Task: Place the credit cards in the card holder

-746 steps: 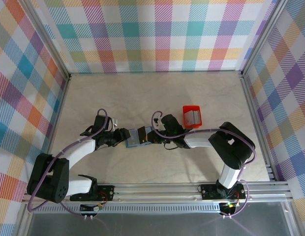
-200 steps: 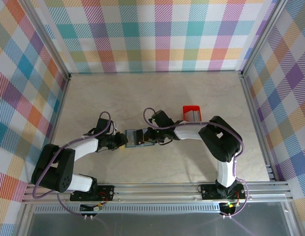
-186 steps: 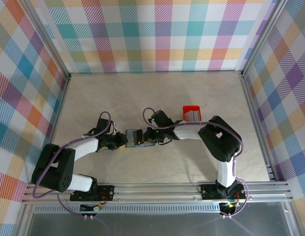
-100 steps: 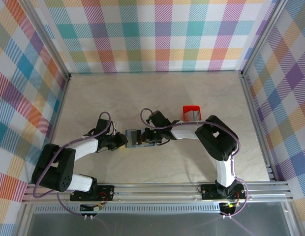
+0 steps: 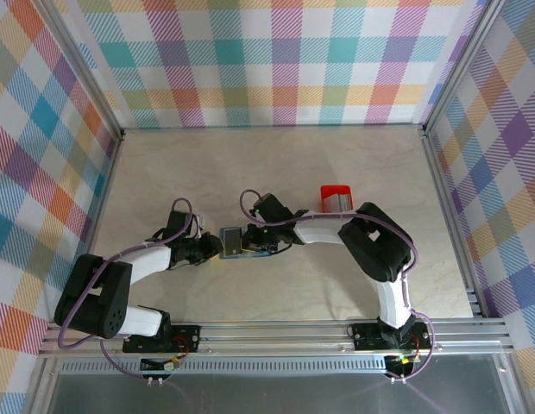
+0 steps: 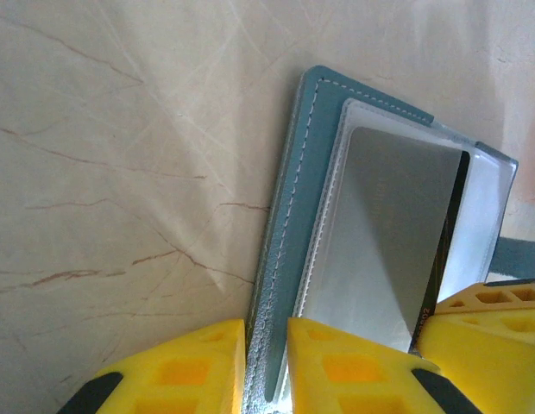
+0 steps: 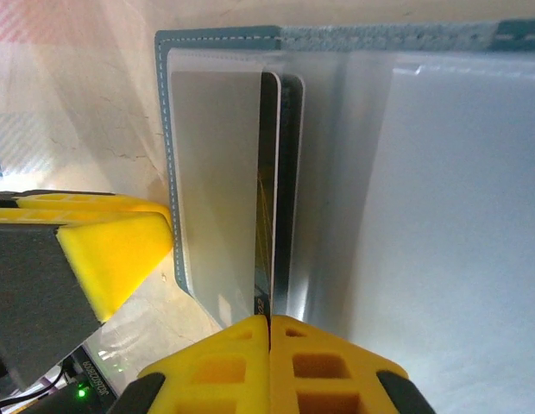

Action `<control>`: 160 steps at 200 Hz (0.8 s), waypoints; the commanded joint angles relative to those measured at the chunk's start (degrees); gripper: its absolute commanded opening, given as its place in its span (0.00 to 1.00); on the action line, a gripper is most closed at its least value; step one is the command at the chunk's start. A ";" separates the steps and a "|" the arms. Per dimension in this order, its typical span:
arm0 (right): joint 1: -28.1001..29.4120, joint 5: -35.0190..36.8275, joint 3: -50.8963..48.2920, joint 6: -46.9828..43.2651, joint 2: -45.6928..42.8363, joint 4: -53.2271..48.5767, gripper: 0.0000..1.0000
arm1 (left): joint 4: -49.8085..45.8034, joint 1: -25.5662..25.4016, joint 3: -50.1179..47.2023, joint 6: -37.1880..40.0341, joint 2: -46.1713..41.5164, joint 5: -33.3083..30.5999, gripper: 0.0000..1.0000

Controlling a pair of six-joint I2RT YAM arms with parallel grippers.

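Observation:
The blue-teal card holder (image 5: 234, 241) lies open on the table between the two arms. My left gripper (image 5: 217, 247) (image 6: 266, 371) is shut on the holder's blue stitched cover edge (image 6: 295, 259), one yellow finger on each side. My right gripper (image 5: 254, 239) (image 7: 269, 326) is shut on the near edge of a thin credit card (image 7: 268, 216), seen edge-on and standing partly inside a clear pocket (image 7: 216, 172) of the holder. From the left wrist the same silvery card (image 6: 380, 233) lies under the clear sleeve. More grey credit cards (image 5: 340, 205) rest in the red tray.
The small red tray (image 5: 335, 191) sits on the table to the right of the right gripper, by the right arm's elbow. Checked walls and metal frame rails bound the table. The arm bases stand on the rail at the near edge.
The right gripper has moved left with its card, deeper into the pocket, and the holder has stayed in place. The left gripper has just closed on the cover.

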 commanded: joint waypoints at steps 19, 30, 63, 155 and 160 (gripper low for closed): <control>1.28 -0.85 2.66 0.08 2.14 -3.15 0.00 | 1.57 0.18 -1.25 -1.00 -0.40 2.98 0.19; 1.39 -0.98 2.98 0.14 2.46 -3.56 0.00 | 1.56 0.18 -1.30 -1.00 -0.48 3.00 0.19; 1.55 -1.47 3.88 -0.08 3.01 -4.22 0.00 | 1.66 0.14 -1.47 -1.13 -0.66 2.89 0.19; 1.47 1.03 6.97 -2.63 -2.18 -10.86 0.30 | -0.54 0.18 -1.53 -0.56 -2.32 0.54 0.19; 1.46 1.78 6.95 -2.70 -3.07 -11.72 0.35 | -0.90 0.18 -1.44 -0.43 -2.50 0.39 0.19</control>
